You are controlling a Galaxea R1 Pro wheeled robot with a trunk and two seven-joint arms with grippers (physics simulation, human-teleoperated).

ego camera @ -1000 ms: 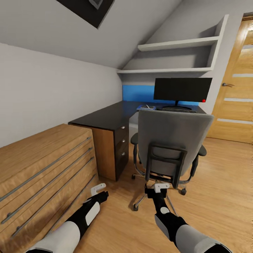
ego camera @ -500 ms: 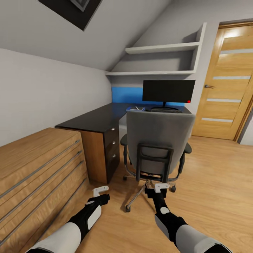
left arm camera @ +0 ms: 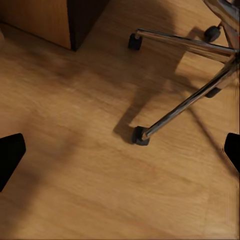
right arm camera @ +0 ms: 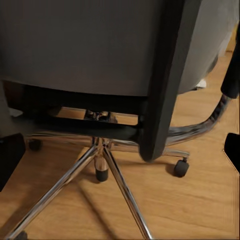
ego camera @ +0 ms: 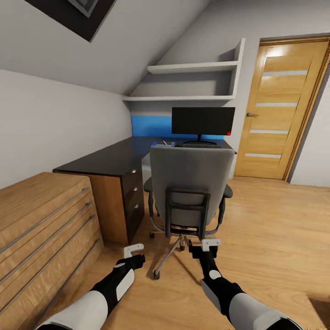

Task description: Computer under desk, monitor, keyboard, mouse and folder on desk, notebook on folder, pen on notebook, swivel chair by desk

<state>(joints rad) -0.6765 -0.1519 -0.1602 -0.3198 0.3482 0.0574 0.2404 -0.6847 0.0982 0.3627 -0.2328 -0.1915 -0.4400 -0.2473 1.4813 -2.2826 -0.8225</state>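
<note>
Head view, left to right. Lower left of frame: light wood dresser with long metal rails [ego camera: 41, 220]. Right of it, mid-left: dark-topped L-shaped desk with wood sides and a drawer stack [ego camera: 107, 158], running back to the far wall. Centre: grey-backed swivel chair with black frame and chrome star base [ego camera: 190, 183], its back toward me, pulled up at the desk. Beyond it, upper centre, the black flat monitor [ego camera: 203, 121] stands on the desk, a dark keyboard [ego camera: 200, 144] just in front of its stand. A small blue-edged item sits on the desk left of the keyboard; too small for me to tell what it is. White wall shelves [ego camera: 192, 82] above. Right side: wooden door with frosted strips [ego camera: 282, 110]. Wood plank floor [ego camera: 275, 229] all round.

Bottom of frame: my left gripper [ego camera: 133, 250] hangs over bare floor, near the dresser's corner; wrist view shows its fingers spread wide, nothing held, a chair caster below. My right gripper [ego camera: 209, 244] sits just behind the chair base, fingers also apart and empty.
</note>
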